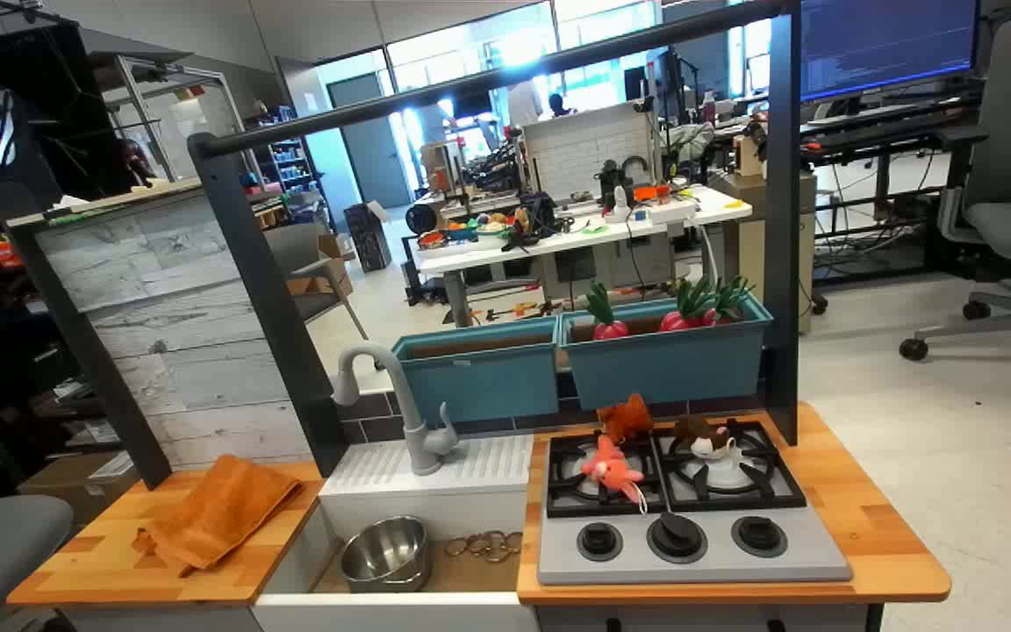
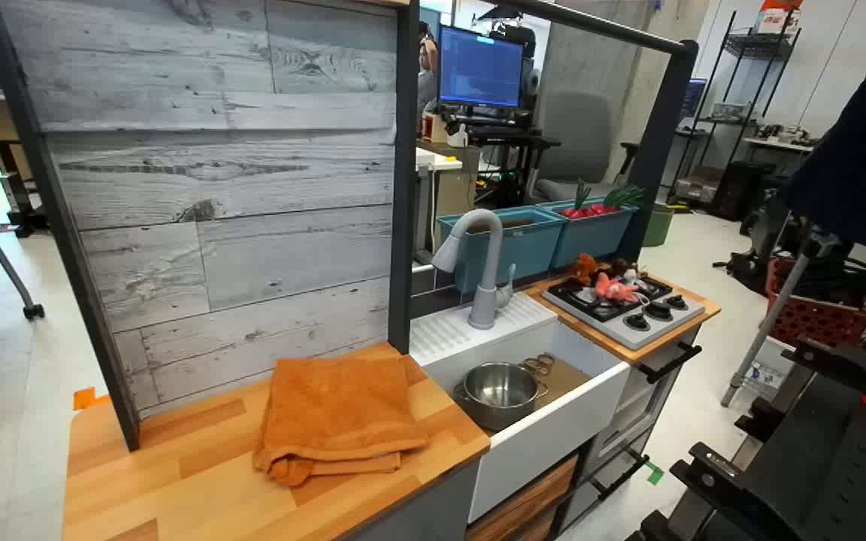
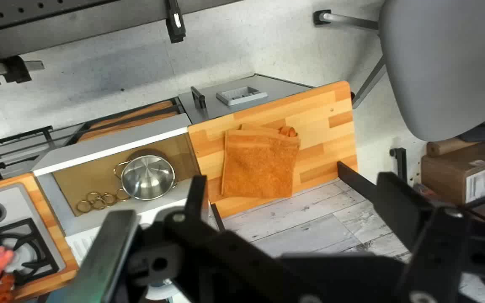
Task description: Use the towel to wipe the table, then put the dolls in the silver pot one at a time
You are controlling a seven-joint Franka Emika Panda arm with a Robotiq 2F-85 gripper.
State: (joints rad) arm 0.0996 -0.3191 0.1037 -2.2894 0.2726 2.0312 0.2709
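The towel (image 3: 261,164), an orange cloth, lies folded on the light wooden table (image 3: 318,105) beside the sink, and shows in both exterior views too. In the wrist view my gripper (image 3: 291,180) stands open above this counter, its fingers wide apart with nothing between them. Neither exterior view shows the gripper. The silver pot (image 2: 499,387) sits upright in the sink, with nothing visible inside. On the stove are the dolls: a pink one (image 1: 615,474), and a brown-and-white one (image 1: 706,439). An orange-brown one (image 1: 627,417) is at the stove's back edge.
A grey faucet (image 2: 485,278) rises behind the sink. Metal rings (image 1: 492,546) lie beside the pot. Dark posts (image 1: 268,307) and a whitewashed plank panel (image 2: 230,188) border the counter's back. Teal planters (image 1: 668,360) stand behind the stove (image 1: 628,557).
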